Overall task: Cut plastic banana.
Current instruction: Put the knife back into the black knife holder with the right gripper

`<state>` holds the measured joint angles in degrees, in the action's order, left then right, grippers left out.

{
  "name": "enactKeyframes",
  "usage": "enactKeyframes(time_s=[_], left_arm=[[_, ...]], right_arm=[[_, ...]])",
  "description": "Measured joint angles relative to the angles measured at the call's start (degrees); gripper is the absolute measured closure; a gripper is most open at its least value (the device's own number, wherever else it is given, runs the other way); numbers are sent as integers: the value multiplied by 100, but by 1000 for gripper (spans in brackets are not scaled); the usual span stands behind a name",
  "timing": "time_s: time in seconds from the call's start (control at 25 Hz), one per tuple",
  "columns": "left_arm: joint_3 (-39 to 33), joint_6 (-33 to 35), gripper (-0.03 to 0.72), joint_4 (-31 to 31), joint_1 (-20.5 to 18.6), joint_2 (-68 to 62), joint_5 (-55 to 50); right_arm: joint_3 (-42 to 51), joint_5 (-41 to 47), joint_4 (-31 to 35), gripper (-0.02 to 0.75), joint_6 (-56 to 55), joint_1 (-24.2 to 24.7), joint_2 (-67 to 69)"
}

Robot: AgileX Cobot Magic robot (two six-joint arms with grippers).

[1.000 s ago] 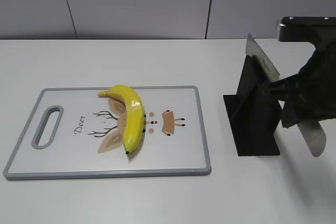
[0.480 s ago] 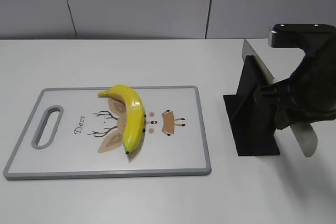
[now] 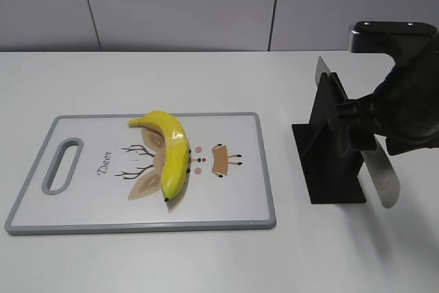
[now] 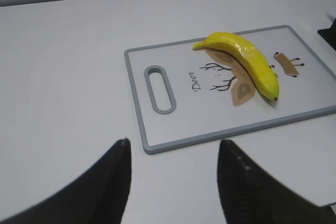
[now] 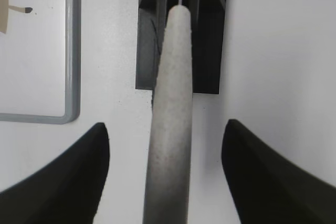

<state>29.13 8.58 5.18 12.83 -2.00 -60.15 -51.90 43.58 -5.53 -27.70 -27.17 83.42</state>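
Note:
The plastic banana [image 3: 171, 152] lies on the white, grey-rimmed cutting board [image 3: 89, 197], over its deer print; it also shows in the left wrist view [image 4: 244, 61]. A knife rests with its blade [image 3: 335, 77] in a black holder [image 3: 333, 156] right of the board. Its grey handle [image 5: 170, 119] slants down toward me. My right gripper [image 5: 165, 124] is open, one finger on each side of the handle, not touching it. My left gripper [image 4: 174, 142] is open and empty above the board.
The board [image 4: 178, 124] has a slot handle [image 3: 62, 166] at its left end. The holder [image 5: 210, 35] stands just right of the board's corner. A grey wall runs behind the white table.
My right arm has shifted left around the knife. The handle's end has swung left and the blade sits lower in the holder. The banana and board have not moved.

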Motion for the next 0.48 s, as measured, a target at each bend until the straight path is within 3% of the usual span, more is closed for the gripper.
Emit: enactKeyframes(time_s=[0.28, 0.48], left_arm=[[0, 0, 219, 0, -7, 0, 17], [0, 0, 236, 5, -343, 0, 21]], right_arm=[[0, 51, 0, 204, 377, 0, -558], [0, 71, 0, 203, 917, 0, -1195]])
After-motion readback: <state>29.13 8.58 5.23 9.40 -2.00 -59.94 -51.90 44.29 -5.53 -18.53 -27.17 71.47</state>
